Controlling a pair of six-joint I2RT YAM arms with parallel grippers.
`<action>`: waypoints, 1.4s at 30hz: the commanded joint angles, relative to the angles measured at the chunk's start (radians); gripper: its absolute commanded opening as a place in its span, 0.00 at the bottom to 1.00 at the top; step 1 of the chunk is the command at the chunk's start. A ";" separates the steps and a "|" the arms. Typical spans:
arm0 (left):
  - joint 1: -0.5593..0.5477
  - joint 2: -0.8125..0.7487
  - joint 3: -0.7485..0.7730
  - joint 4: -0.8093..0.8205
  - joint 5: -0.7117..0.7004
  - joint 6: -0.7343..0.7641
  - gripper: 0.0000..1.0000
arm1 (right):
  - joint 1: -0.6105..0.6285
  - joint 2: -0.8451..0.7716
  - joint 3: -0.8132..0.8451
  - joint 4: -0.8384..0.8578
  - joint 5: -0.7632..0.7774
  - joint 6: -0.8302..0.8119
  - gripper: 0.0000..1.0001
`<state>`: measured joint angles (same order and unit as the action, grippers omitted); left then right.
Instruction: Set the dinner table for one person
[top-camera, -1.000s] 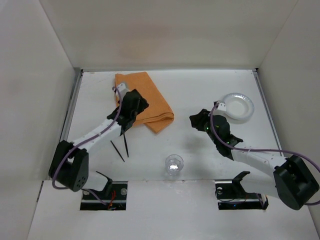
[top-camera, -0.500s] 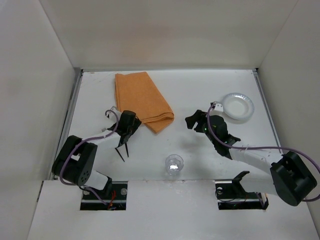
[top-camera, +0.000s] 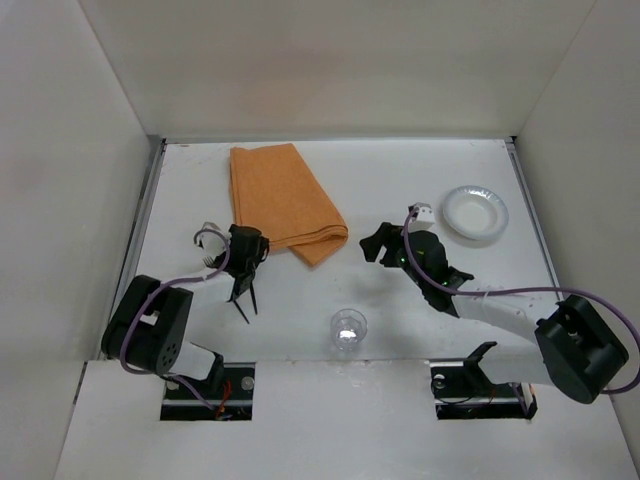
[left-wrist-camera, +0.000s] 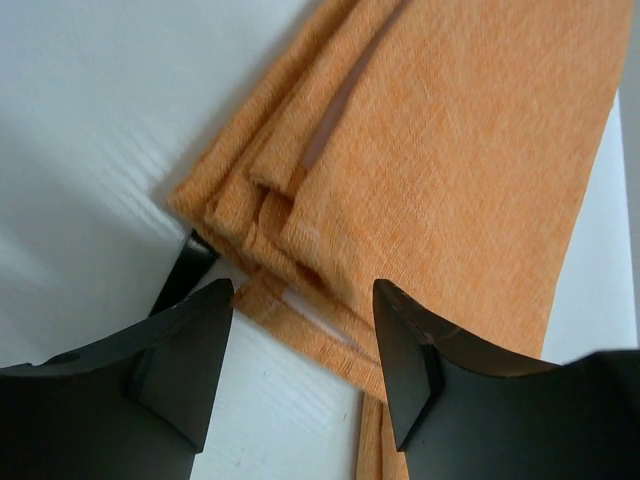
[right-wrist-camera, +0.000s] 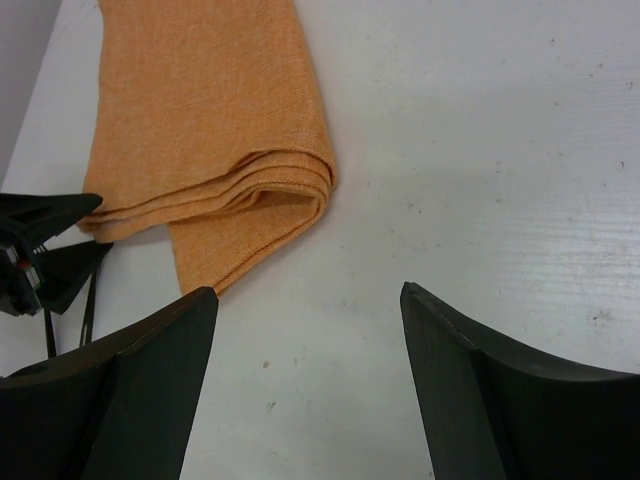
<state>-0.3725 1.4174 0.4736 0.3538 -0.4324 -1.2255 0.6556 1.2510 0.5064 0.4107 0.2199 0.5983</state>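
Note:
The white dinner table (top-camera: 400, 180) holds a folded orange cloth (top-camera: 285, 200) at the back left, a white plate (top-camera: 476, 213) at the right and a clear glass (top-camera: 348, 329) near the front middle. Two black cutlery pieces (top-camera: 244, 298) lie at the front left. My left gripper (top-camera: 250, 252) is open and empty, low at the cloth's near-left edge. In the left wrist view its jaws (left-wrist-camera: 300, 350) frame the cloth's folded corner (left-wrist-camera: 450, 150). My right gripper (top-camera: 376, 245) is open and empty, right of the cloth (right-wrist-camera: 200, 130), over bare table (right-wrist-camera: 305, 350).
White walls (top-camera: 90, 150) close in the table on three sides. A black handle (left-wrist-camera: 185, 268) shows beside the cloth's corner in the left wrist view. The left gripper (right-wrist-camera: 40, 250) shows at the left edge of the right wrist view.
My left arm has pulled back from over the cloth to its near-left edge, beside the cutlery. My right gripper has moved left, away from the plate toward the cloth.

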 joint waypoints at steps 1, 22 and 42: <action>0.017 0.037 0.013 0.031 -0.061 -0.012 0.56 | 0.009 0.004 0.047 0.028 -0.005 -0.020 0.80; -0.149 0.057 0.560 0.093 -0.154 0.506 0.03 | -0.024 -0.117 -0.022 0.057 0.032 0.067 0.80; -0.377 0.426 1.083 -0.064 0.189 0.701 0.52 | 0.003 -0.259 -0.094 0.077 0.214 0.106 0.71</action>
<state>-0.8001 2.0754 1.6733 0.2512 -0.1879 -0.5381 0.6495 1.0187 0.4213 0.4347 0.4129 0.7071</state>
